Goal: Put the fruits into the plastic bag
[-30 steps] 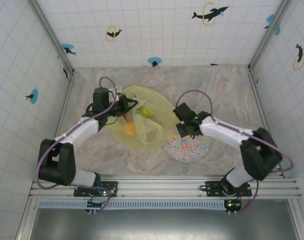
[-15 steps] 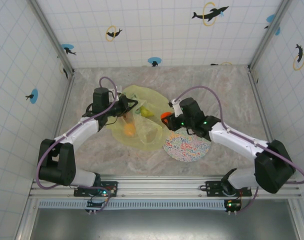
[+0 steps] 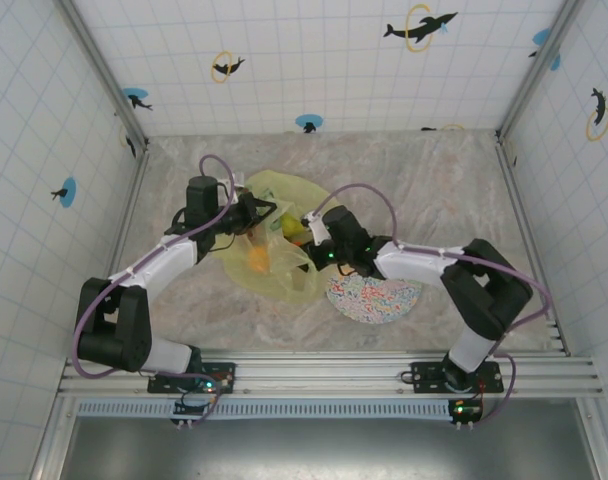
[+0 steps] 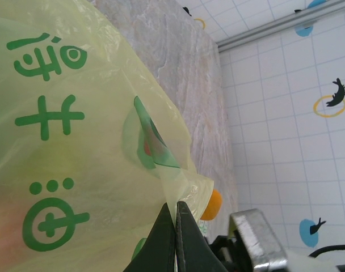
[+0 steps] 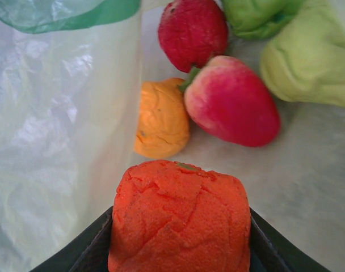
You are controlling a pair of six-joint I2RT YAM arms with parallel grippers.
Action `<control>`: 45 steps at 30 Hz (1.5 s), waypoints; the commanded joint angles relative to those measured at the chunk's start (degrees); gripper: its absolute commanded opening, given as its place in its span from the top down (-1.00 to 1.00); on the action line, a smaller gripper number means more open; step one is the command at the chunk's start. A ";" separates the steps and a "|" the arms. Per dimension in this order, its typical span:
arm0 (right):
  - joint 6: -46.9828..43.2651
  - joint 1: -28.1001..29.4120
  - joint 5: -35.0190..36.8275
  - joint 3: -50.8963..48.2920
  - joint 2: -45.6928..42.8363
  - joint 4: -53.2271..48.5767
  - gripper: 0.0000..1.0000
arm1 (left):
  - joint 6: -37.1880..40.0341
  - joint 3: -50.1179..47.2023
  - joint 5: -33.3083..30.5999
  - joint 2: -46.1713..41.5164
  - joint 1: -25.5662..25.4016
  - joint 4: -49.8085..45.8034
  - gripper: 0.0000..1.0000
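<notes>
Marbled grey tabletop (image 3: 434, 170), white-tiled walls: we see the jaws of the left gripper (image 4: 175, 232) pinching the crinkly yellow plastic bag (image 4: 76, 141), while the right gripper (image 3: 314, 232) clutches a spongy orange fruit (image 5: 180, 218) at its mouth, near rounded red fruits (image 5: 232, 102) inside.

Bright, even light is falling from above on the counter (image 3: 434, 170), leaving only faint, soft shadows. Light is passing through the plastic bag (image 4: 76, 141), making it glow pale yellow. The orange (image 5: 181, 221) near the lens is looking sharp.
</notes>
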 commanded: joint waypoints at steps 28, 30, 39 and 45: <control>31.39 1.83 7.80 13.66 19.99 24.99 -0.10 | -0.81 -0.01 0.77 -3.43 -0.10 0.45 1.00; 31.22 2.00 7.24 14.22 20.15 24.12 -0.20 | -0.63 0.02 0.77 -3.42 -0.12 0.35 1.00; 27.70 1.26 6.00 13.58 17.07 20.96 -0.54 | -0.06 -0.03 0.68 -3.25 -0.12 0.11 1.00; 26.91 0.51 5.58 11.02 14.46 20.72 -0.53 | 0.31 0.05 0.50 -3.19 -0.10 -0.20 1.00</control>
